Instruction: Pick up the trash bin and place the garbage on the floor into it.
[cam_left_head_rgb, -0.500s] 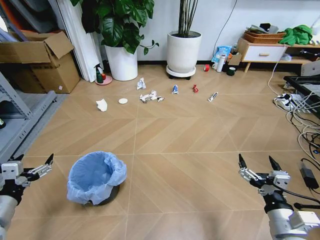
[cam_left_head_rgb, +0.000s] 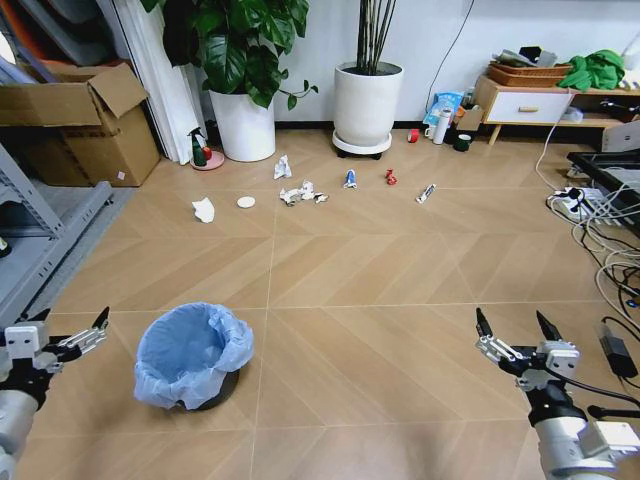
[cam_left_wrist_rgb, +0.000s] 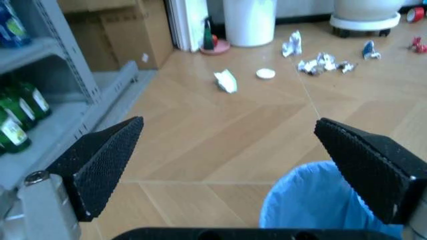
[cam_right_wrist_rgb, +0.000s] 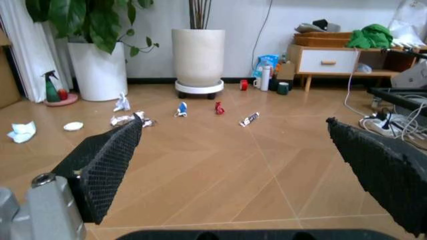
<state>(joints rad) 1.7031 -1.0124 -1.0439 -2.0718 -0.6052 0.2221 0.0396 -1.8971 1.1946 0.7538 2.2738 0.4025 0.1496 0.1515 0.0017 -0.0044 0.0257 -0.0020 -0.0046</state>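
The trash bin (cam_left_head_rgb: 192, 355), small and dark with a crinkly light-blue bag over its rim, stands upright on the floor (cam_left_head_rgb: 360, 270) at the near left. My left gripper (cam_left_head_rgb: 70, 322) hangs open just left of it, apart from the rim; the left wrist view shows the bin (cam_left_wrist_rgb: 313, 200) beyond the spread fingers (cam_left_wrist_rgb: 100, 165). My right gripper (cam_left_head_rgb: 511, 325) is open and holds nothing, low at the near right. The garbage lies far ahead in a loose row: a white paper wad (cam_left_head_rgb: 203, 210), a white disc (cam_left_head_rgb: 246, 202), crumpled wrappers (cam_left_head_rgb: 300, 192), a blue-white piece (cam_left_head_rgb: 350, 179), a red piece (cam_left_head_rgb: 391, 177) and a white tube-like piece (cam_left_head_rgb: 426, 193).
Two white plant pots (cam_left_head_rgb: 366, 103) stand behind the litter, with a green spray bottle (cam_left_head_rgb: 199, 148) and a red tape roll (cam_left_head_rgb: 413, 135) nearby. A cardboard box (cam_left_head_rgb: 80, 125) and metal shelf (cam_left_head_rgb: 40, 230) line the left. Cables and a power strip (cam_left_head_rgb: 585, 205) crowd the right.
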